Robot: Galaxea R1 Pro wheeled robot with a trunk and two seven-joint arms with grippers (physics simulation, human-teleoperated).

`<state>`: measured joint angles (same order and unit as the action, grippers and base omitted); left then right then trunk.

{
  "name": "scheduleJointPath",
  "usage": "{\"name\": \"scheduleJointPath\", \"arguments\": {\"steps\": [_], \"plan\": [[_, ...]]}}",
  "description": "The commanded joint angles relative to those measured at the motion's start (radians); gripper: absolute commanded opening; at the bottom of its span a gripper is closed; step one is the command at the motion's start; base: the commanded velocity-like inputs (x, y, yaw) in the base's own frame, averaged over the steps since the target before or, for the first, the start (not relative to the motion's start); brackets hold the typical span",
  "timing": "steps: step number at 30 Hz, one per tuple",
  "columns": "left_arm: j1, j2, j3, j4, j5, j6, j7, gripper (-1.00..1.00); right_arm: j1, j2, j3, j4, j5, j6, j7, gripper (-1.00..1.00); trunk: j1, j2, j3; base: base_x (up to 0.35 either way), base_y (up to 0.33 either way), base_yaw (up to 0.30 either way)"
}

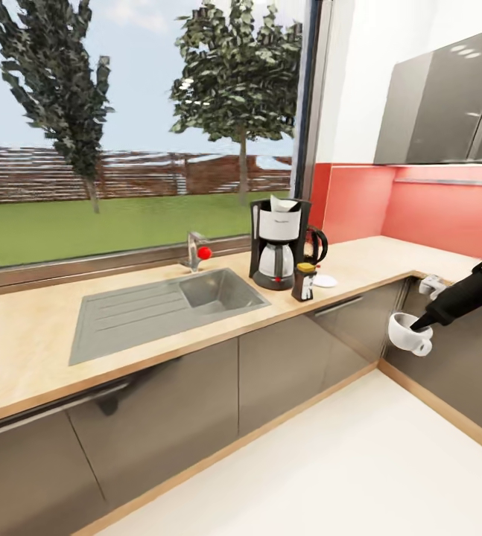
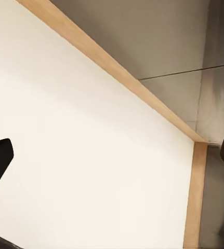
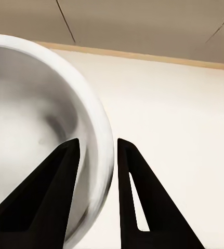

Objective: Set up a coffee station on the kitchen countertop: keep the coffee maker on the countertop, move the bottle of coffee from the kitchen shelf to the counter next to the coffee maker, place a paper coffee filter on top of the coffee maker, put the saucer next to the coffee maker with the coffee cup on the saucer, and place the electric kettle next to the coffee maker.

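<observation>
Gripping the coffee cup (image 1: 408,332) by its rim, the right jaws (image 1: 422,325) hang at four o'clock, off the table (image 1: 39,350) edge. Left jaws (image 2: 112,155) stand released over the floor (image 2: 91,155). Coffee maker (image 1: 276,243) at centre, saucer (image 1: 324,281) just beside.

On the tabletop (image 1: 39,327), you see the coffee maker (image 1: 276,242) right of the sink (image 1: 166,305), the paper coffee filter (image 1: 283,202) on top of it, the electric kettle (image 1: 316,246) behind-right, the bottle of coffee (image 1: 305,281) in front, and the saucer (image 1: 325,281) beside that. Your right tool (image 1: 419,324) grips the coffee cup (image 1: 407,333) rim above the floor (image 1: 345,461).
</observation>
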<state>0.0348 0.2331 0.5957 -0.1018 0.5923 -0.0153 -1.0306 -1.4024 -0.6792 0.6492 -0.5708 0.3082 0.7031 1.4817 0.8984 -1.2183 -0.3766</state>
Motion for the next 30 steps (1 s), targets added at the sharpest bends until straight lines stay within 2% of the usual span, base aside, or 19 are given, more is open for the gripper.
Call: {"name": "scheduleJointPath", "arguments": {"steps": [1,14,30], "plan": [[0.001,0.000,-0.007,-0.001,0.007,-0.002,-0.002,1.00,-0.001,0.000,0.003,-0.001,0.003,0.011,0.005,-1.00,0.000,-0.001,0.000,0.000,0.000,-0.255],[0.001,0.000,-0.007,-0.001,0.007,-0.002,-0.002,1.00,-0.001,0.000,0.004,-0.001,0.003,0.012,0.005,-1.00,0.000,-0.001,0.010,0.051,-0.039,-0.240],[0.001,0.000,-0.007,-0.001,0.007,-0.002,-0.002,1.00,-0.001,0.000,0.004,-0.001,0.003,0.012,0.005,-1.00,0.000,-0.001,0.011,0.241,-0.192,-0.023]]}}
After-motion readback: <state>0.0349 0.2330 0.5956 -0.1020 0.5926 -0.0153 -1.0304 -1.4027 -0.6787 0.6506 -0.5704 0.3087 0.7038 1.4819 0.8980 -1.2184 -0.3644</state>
